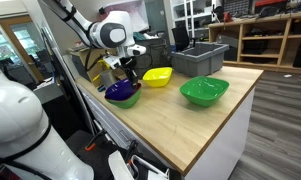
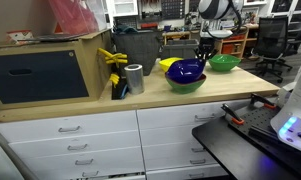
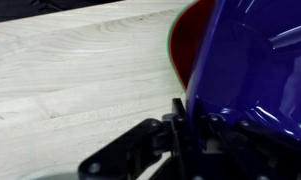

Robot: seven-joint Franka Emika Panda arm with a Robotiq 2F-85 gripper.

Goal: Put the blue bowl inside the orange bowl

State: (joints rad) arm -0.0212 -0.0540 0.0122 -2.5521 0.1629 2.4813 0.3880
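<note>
The blue bowl [image 1: 120, 91] [image 2: 186, 70] sits low over a green bowl [image 2: 187, 85] near the counter's edge in both exterior views. In the wrist view the blue bowl [image 3: 255, 70] fills the right side. A sliver of the orange bowl [image 3: 182, 42] shows right behind it, with a thin green edge beside it. The orange bowl is partly hidden in both exterior views. My gripper [image 1: 131, 74] [image 2: 203, 52] [image 3: 190, 125] comes down from above, and its fingers are shut on the blue bowl's rim.
A yellow bowl [image 1: 157, 76] [image 2: 168, 63] and a second green bowl [image 1: 203, 91] [image 2: 224, 63] stand further along the wooden counter [image 1: 190, 125]. A grey bin [image 1: 200, 57] is at the back. A metal can [image 2: 135, 78] and yellow clamps [image 2: 115, 60] stand by a box.
</note>
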